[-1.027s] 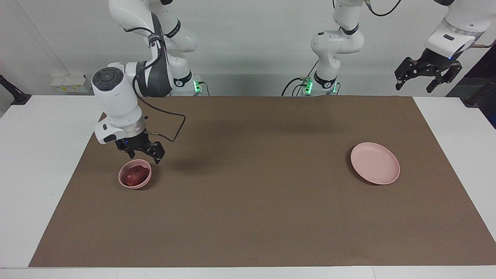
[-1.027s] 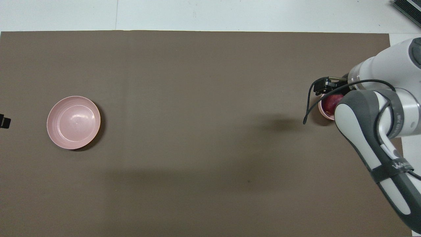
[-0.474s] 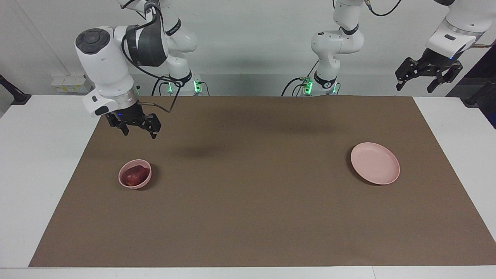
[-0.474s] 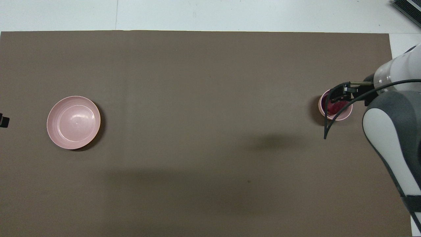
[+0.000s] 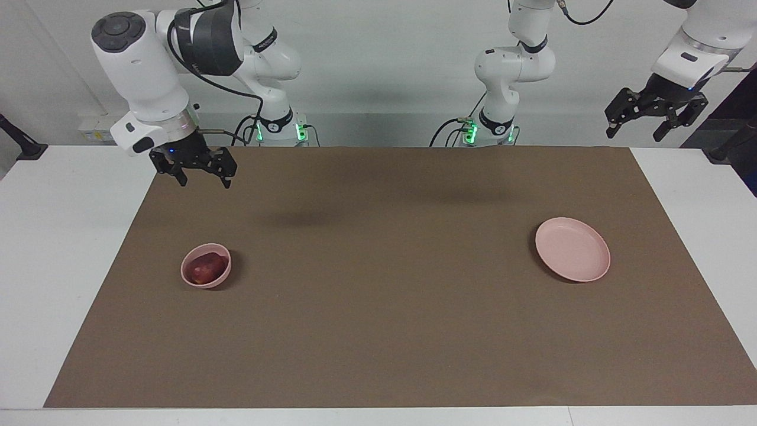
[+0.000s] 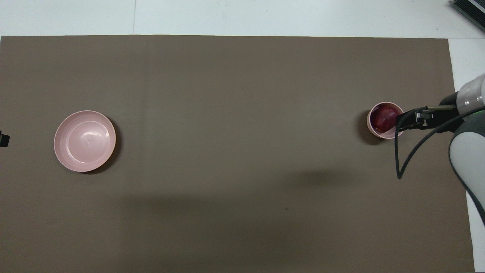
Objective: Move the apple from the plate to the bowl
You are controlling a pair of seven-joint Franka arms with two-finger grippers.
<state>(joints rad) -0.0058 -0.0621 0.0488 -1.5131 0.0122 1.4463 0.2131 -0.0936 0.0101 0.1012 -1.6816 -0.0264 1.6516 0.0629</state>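
Observation:
The dark red apple lies in the small pink bowl at the right arm's end of the table. It also shows in the overhead view, inside the bowl. The flat pink plate lies bare at the left arm's end. My right gripper is open and empty, raised high over the mat beside the bowl, touching nothing. My left gripper is open and waits high above the table's left-arm end; only its tip shows in the overhead view.
A brown mat covers most of the white table. The right arm's black cable hangs over the mat near the bowl.
My right gripper has risen from just above the bowl and pulled back toward the robots. The apple stays in the bowl. The left arm has hardly moved.

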